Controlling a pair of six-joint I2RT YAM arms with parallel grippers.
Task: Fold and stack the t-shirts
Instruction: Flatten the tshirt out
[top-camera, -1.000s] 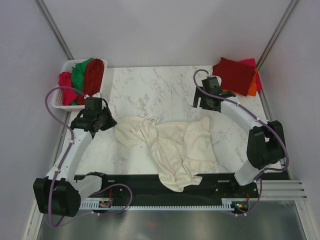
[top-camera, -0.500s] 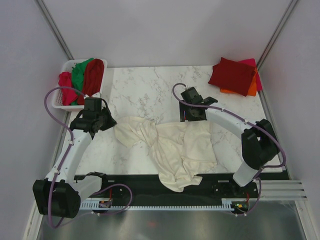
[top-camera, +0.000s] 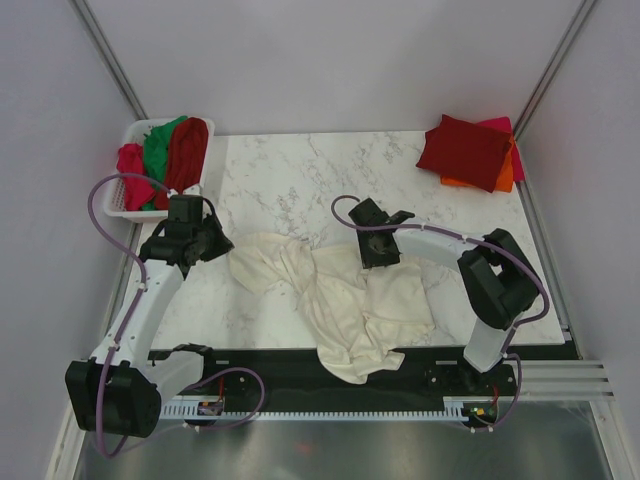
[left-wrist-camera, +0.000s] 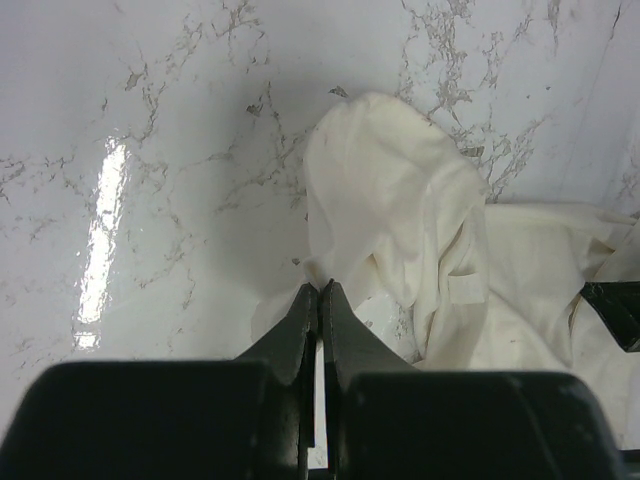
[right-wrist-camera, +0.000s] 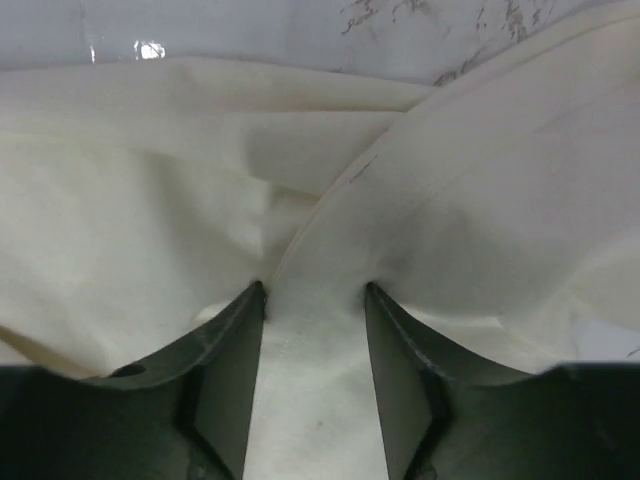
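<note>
A crumpled cream t-shirt (top-camera: 340, 295) lies across the near middle of the marble table, its lower part hanging over the front edge. My left gripper (top-camera: 222, 243) is shut on the shirt's left edge (left-wrist-camera: 330, 275), raised over the table. My right gripper (top-camera: 381, 254) is open and pressed down onto the shirt's upper middle, with cream cloth (right-wrist-camera: 315, 330) bulging between its fingers (right-wrist-camera: 235, 340). A folded stack of dark red, pink and orange shirts (top-camera: 470, 152) lies at the back right corner.
A white basket (top-camera: 128, 205) with red and green shirts (top-camera: 170, 150) stands at the back left. The marble table (top-camera: 300, 170) has bare surface at the back middle. Frame posts rise at both back corners.
My right gripper has swung from near the folded stack at the back right, leftwards and nearer, down onto the cream shirt's upper middle. The left gripper has stayed still.
</note>
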